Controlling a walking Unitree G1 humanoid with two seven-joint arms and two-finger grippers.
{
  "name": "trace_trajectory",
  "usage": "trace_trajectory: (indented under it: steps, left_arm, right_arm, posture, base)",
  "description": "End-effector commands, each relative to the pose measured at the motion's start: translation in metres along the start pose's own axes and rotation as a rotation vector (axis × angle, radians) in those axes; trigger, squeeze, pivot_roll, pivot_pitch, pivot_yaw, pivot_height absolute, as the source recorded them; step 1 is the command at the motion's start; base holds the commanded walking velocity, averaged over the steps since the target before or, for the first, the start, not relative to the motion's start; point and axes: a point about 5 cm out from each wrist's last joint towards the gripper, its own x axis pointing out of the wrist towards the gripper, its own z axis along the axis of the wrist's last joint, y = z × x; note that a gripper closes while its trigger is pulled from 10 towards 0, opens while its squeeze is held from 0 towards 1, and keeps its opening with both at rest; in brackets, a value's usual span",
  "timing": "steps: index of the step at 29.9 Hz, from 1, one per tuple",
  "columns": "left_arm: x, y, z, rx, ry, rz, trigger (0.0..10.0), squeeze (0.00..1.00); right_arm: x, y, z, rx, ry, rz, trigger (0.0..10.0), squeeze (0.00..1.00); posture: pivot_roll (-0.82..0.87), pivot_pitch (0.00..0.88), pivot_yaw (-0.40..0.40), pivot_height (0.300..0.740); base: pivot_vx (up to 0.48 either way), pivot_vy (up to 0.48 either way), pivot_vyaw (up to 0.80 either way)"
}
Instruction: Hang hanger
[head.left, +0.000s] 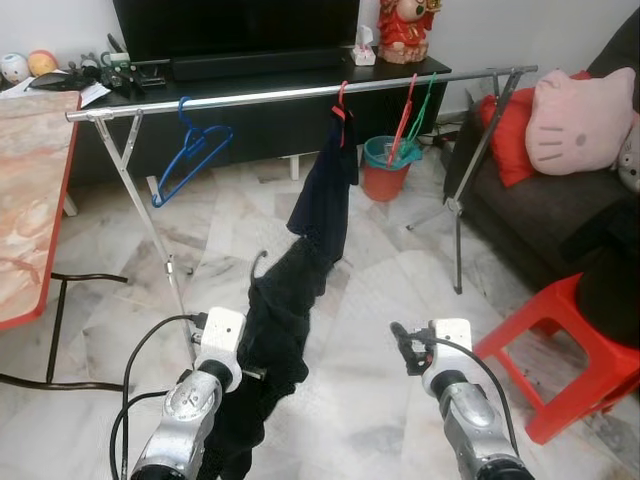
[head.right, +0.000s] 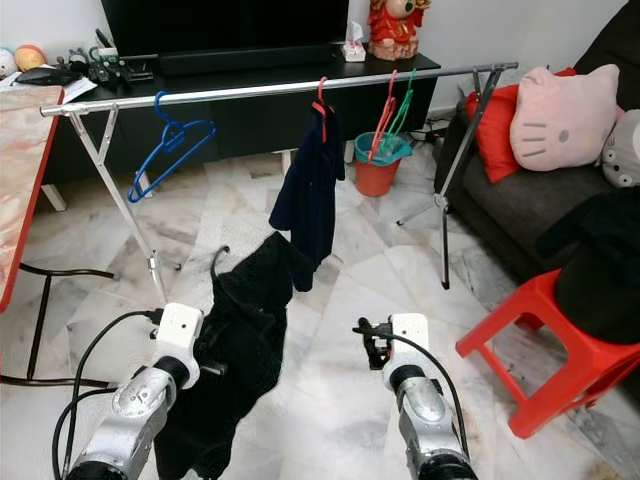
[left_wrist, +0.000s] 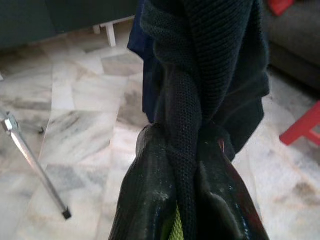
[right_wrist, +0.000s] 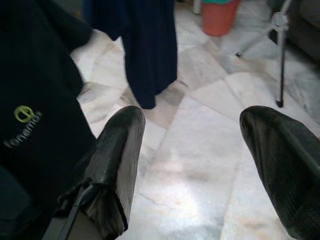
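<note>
The left end effector (head.left: 262, 374) is clamped on a black garment (head.left: 280, 320) carried on a hanger whose black hook (head.left: 259, 262) points up, ready to meet the rail. The load is held low, in front of the drying rack rail (head.left: 300, 92), below the hanging navy garment (head.left: 325, 185). The right end effector (right_wrist: 200, 165) is spread wide and empty, apparently kept free to steady the hook. A blue hanger (head.left: 190, 150) already hangs on the rail.
</note>
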Motion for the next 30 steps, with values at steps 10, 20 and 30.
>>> trace_trajectory:
  steps: [10, 20, 30]
  left_arm:
    - [0.007, 0.001, 0.010, -0.008, -0.033, 0.002, 10.0, 0.00]
    - [0.008, 0.007, 0.013, 0.001, -0.034, 0.024, 10.0, 0.00]
    - [0.010, 0.012, 0.015, 0.003, -0.038, 0.049, 10.0, 0.00]
  right_arm:
    - [-0.001, 0.003, -0.006, 0.074, 0.028, -0.006, 10.0, 0.00]
    - [0.001, 0.008, -0.002, 0.036, 0.016, 0.026, 10.0, 0.00]
    - [0.002, 0.005, -0.003, 0.079, 0.024, -0.001, 10.0, 0.00]
  posture:
    - [-0.01, 0.000, -0.034, 0.740]
    - [-0.01, 0.000, -0.036, 0.740]
    - [-0.01, 0.000, -0.030, 0.740]
  base:
    - [0.480, 0.000, 0.41]
    - [0.480, 0.000, 0.10]
    - [0.480, 0.000, 0.05]
